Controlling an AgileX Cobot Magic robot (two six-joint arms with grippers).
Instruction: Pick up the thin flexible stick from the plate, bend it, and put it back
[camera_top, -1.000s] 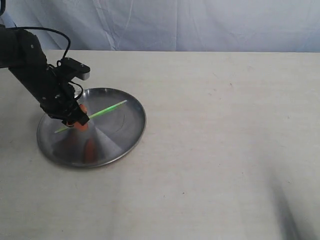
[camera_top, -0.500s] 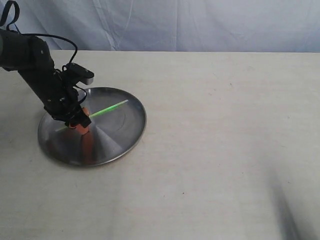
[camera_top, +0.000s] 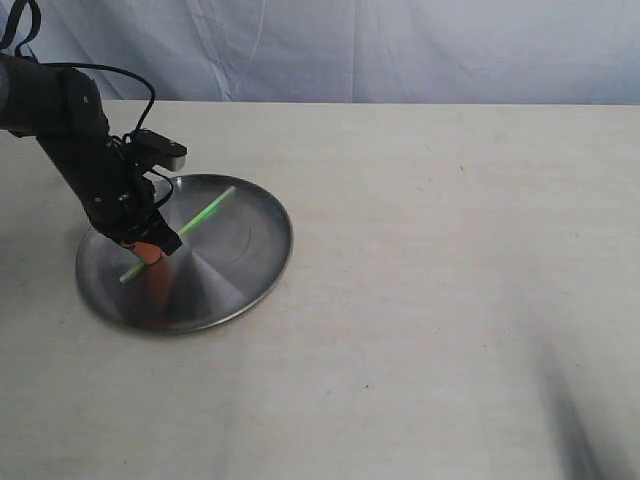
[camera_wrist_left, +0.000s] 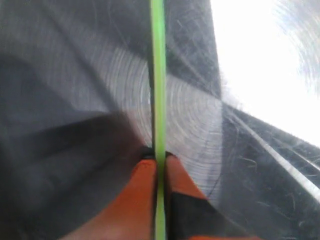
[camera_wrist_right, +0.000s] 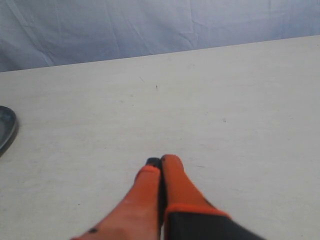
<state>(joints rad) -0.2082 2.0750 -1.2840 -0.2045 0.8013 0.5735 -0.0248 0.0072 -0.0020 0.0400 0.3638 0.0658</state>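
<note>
Pinching the stick (camera_wrist_left: 158, 75) with the left gripper (camera_wrist_left: 159, 157), orange fingertips closed tight on it, no gap showing. Gripping off-centre, nearer the stick end over the plate's near-left part. Seeing the longer part running straight out across the centre of the plate (camera_top: 235, 265) toward its far rim. Reading the stick as straight, no bend in it. Not able to tell from either view: fully clear of the plate surface, or dragging one tip on it.

Parking the right gripper (camera_wrist_right: 161, 161) shut and empty, raised well over bare counter (camera_top: 450, 300), well to the right of the plate. Catching only the plate's rim at the edge of that wrist view.

Judging the step as pick-up: grasp made, lift not confirmed, bend not yet started.

Needing next:
- raising the stick clear of the plate
- bringing the right gripper across, opening it and closing on the free far end, to hold both ends before flexing

Watching for slip: thin rod, single pinch point, long free end likely to sag or swing.
</note>
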